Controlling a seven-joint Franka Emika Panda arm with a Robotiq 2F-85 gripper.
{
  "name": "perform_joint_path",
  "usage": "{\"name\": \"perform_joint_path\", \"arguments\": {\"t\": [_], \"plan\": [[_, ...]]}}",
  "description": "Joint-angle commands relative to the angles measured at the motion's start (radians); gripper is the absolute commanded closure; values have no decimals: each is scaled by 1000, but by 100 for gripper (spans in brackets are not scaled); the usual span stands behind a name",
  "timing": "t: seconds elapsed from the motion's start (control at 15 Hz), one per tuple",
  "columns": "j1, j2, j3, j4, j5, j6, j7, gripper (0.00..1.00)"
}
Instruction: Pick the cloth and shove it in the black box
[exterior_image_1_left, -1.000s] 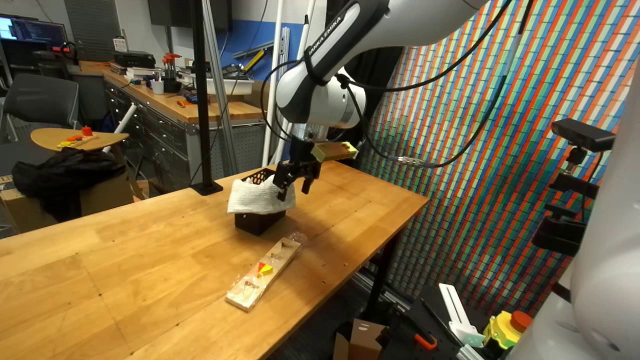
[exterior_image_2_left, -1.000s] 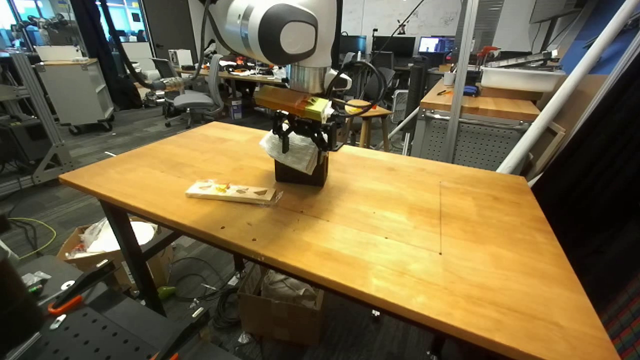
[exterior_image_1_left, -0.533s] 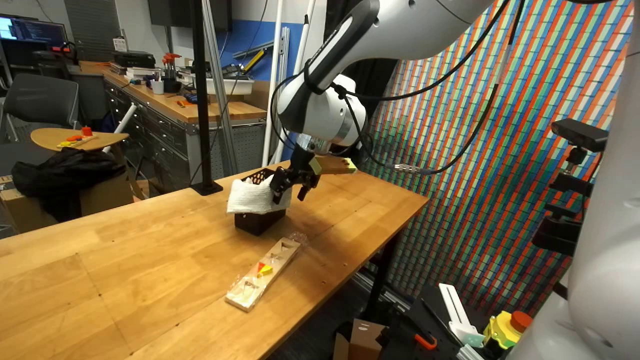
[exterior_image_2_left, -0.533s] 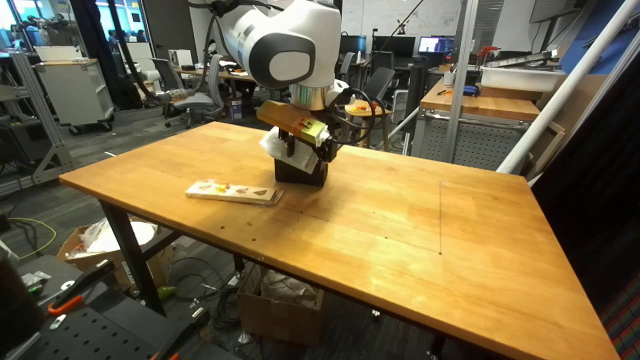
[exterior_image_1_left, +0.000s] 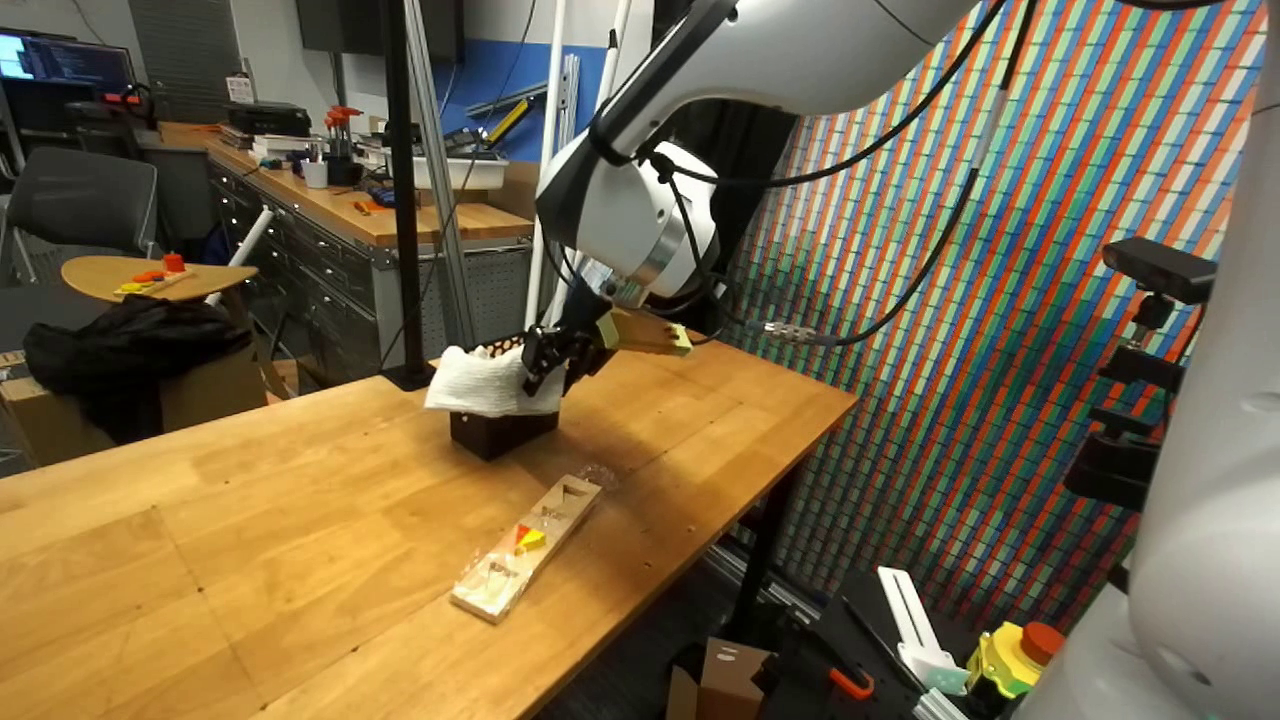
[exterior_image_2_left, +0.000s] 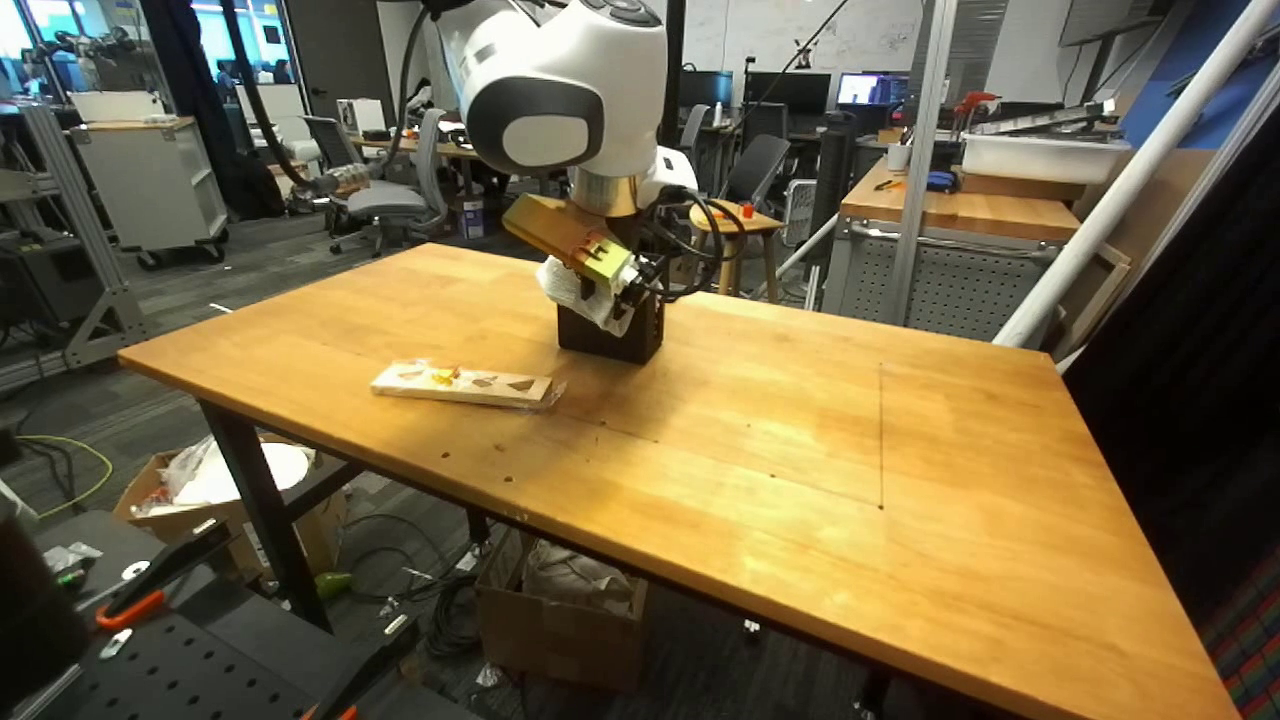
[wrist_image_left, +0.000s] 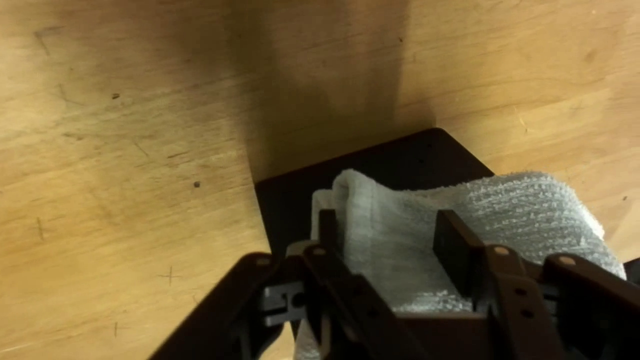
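Observation:
The white cloth (exterior_image_1_left: 490, 382) lies draped over the top and near side of the black box (exterior_image_1_left: 490, 435), which stands upright on the wooden table. Both also show in an exterior view, the cloth (exterior_image_2_left: 590, 298) partly behind the gripper and the box (exterior_image_2_left: 610, 338) below it. In the wrist view the folded cloth (wrist_image_left: 387, 225) covers much of the box (wrist_image_left: 300, 200). My gripper (wrist_image_left: 387, 237) is partly closed, tilted and at the cloth over the box, its fingers apart with cloth showing between them. The gripper also shows in an exterior view (exterior_image_1_left: 550, 380).
A wooden puzzle board (exterior_image_1_left: 500, 575) in clear wrap lies on the table (exterior_image_1_left: 300, 540) in front of the box; it also shows in an exterior view (exterior_image_2_left: 460, 384). A black post (exterior_image_1_left: 403, 250) stands at the table's edge near the box.
My gripper has moved down and tilted against the cloth. The box has slid, with the cloth on it, slightly away from the puzzle board. The fingers are closing.

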Motion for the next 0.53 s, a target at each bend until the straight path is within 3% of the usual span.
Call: {"name": "perform_joint_path", "arguments": {"t": [0.0,0.2,0.47], "plan": [[-25,-5,31,-7,101,35,-91,76],[-21,-8,21,-4,121,23,-119,97],[20,-57,-37,-11,-63,-31,-10,98]]}}
